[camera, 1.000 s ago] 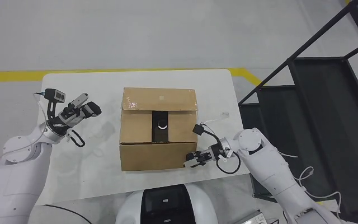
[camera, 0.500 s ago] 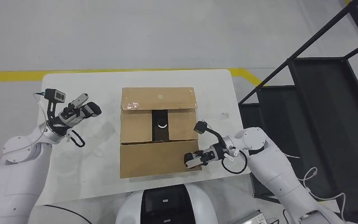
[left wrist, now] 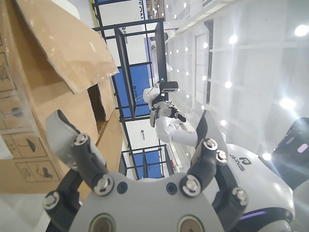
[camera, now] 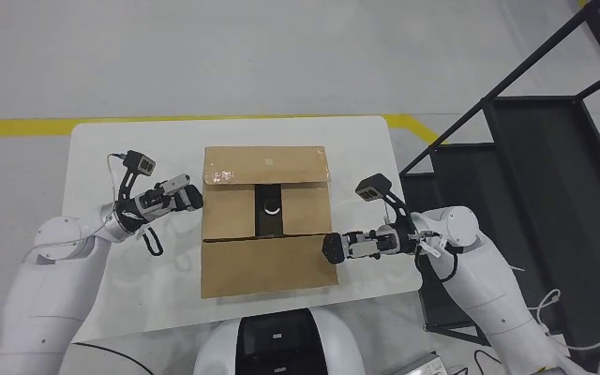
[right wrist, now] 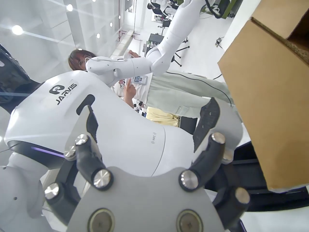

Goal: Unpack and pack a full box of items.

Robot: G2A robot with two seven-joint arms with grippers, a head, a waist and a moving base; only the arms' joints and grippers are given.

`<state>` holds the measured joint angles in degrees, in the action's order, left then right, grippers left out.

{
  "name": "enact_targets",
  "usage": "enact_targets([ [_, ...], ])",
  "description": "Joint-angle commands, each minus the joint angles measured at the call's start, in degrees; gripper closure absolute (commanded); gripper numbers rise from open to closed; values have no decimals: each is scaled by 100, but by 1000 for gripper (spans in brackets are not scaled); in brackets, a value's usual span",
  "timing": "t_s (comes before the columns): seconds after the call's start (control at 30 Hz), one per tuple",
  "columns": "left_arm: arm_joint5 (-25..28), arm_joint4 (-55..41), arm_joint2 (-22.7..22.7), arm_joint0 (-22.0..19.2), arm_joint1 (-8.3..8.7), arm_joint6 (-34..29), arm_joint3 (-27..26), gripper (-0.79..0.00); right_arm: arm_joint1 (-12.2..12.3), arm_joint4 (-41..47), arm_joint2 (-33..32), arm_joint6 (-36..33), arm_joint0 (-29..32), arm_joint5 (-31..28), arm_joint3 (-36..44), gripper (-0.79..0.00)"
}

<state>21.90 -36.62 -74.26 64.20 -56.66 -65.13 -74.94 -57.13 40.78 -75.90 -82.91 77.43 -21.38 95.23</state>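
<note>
Cardboard box (camera: 267, 234) sits mid-table (camera: 141, 150), flaps partly folded over, and the arms flank it, looking set to work those flaps open. Left gripper (camera: 187, 197) hangs just beside the box's left wall, jaws spread and empty. Right gripper (camera: 333, 248) is at the near right corner, also spread, holding nothing. From above, a dark round item (camera: 271, 208) peeks through the gap between the flaps. The left wrist view instead catches a flap (left wrist: 72, 49) lifted off the wall.
</note>
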Motion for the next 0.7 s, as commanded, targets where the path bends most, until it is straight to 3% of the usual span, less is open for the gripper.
enact_targets([
  [0.0,110,-33,151,-156,-47,-19,126,-785,14,20,-27,30,33,-30,-16,-785],
  [0.23,209,48,635,-777,-226,233,741,-785,63,163,-148,132,218,-132,-77,-785],
  [0.5,323,-1262,790,-1151,-421,-168,829,-785,102,383,-286,152,391,-152,-12,-785],
  [0.67,711,-1098,1056,-1613,-585,283,1084,-785,111,427,-322,200,419,-200,-97,-785],
])
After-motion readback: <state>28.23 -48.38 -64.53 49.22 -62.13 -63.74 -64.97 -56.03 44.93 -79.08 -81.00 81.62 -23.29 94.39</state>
